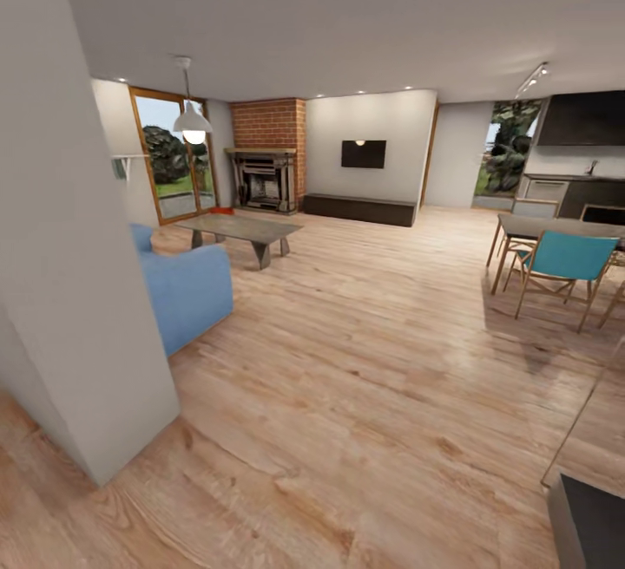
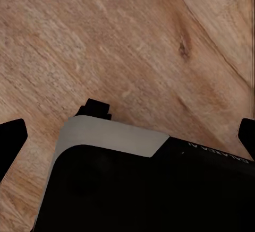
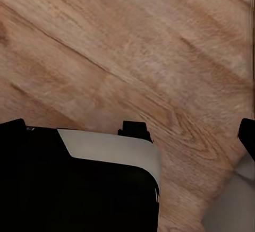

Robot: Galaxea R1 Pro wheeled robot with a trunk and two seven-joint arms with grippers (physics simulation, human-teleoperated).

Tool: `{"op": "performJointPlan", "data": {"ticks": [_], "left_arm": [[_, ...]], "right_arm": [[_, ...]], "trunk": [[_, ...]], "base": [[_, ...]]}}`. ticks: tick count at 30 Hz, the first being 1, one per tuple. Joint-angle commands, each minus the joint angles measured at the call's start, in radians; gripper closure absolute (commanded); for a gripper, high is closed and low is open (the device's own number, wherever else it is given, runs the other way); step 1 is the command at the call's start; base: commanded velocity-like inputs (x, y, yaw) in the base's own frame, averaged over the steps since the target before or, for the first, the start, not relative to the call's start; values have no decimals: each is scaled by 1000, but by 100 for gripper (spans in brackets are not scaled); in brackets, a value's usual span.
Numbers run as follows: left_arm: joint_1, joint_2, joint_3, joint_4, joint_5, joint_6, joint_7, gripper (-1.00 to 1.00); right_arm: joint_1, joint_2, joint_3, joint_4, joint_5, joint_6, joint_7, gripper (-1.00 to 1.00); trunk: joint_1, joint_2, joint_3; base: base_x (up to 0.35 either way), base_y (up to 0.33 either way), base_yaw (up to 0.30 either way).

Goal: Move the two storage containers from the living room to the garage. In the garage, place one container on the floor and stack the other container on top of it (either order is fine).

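Hanging low over the light plank floor (image 2: pixel 127 41), the left claw (image 2: pixel 127 136) is released, its two dark fingertips (image 2: pixel 11 136) spread to opposite edges of the left wrist view with nothing between them but boards and the robot's own black and grey body (image 2: pixel 133 184). The right claw (image 3: pixel 130 131) looks spread and empty in the same way, though one of its fingertips merges with the dark body and is hard to make out. Both arms seem tucked down like this for driving, not for reaching. A strip of pale lettering (image 2: pixel 212 149) runs along the black body in the left wrist view, with the name GALAXEA, and no other writing or brand is legible. From the head camera, a white wall corner (image 1: pixel 87 291) stands close on the left, so the robot appears to be entering the living room. Past it sits a blue sofa (image 1: pixel 187 287), then a low coffee table (image 1: pixel 239 229), with a teal chair (image 1: pixel 564 261) at a dining table on the right. Farthest back are the red brick fireplace (image 1: pixel 269 161), a wall-mounted television (image 1: pixel 363 153) and wood-framed glass doors (image 1: pixel 169 157). A small orange-red speck (image 1: pixel 224 209) lies on the floor between the coffee table and the hearth; it may be one of the storage containers, but it is too small to tell.
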Motion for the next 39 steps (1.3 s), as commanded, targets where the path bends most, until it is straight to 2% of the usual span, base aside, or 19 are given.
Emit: {"op": "performJointPlan", "data": {"ticks": [1, 22, 31, 34, 37, 39], "left_arm": [[0, 0, -8, 0, 8, -3, 2, -100], [0, 0, -8, 0, 8, -2, 2, -100], [0, 0, -8, 0, 8, -3, 2, -100], [0, 0, -8, 0, 8, -3, 2, -100], [0, 0, -8, 0, 8, -4, 2, -100], [0, 0, -8, 0, 8, -4, 2, -100]], "right_arm": [[-1, 1, 9, 3, -10, -5, -2, -100], [-2, 1, 10, 3, -10, -5, 0, -100], [-2, -2, 11, 3, -9, -5, 3, -100], [-2, -2, 11, 3, 4, -5, 2, -100], [-1, 0, 10, 3, 45, -5, -1, -100], [-2, 0, 10, 3, 50, -5, -1, -100]], "trunk": [[1, -1, -1], [1, -1, -1], [1, -1, -1], [1, -1, -1], [1, -1, -1], [1, -1, -1]], "base": [[321, 0, -283], [321, 0, -210], [321, 0, -37], [321, 0, -2], [321, 0, -1], [321, 0, 0]]}}
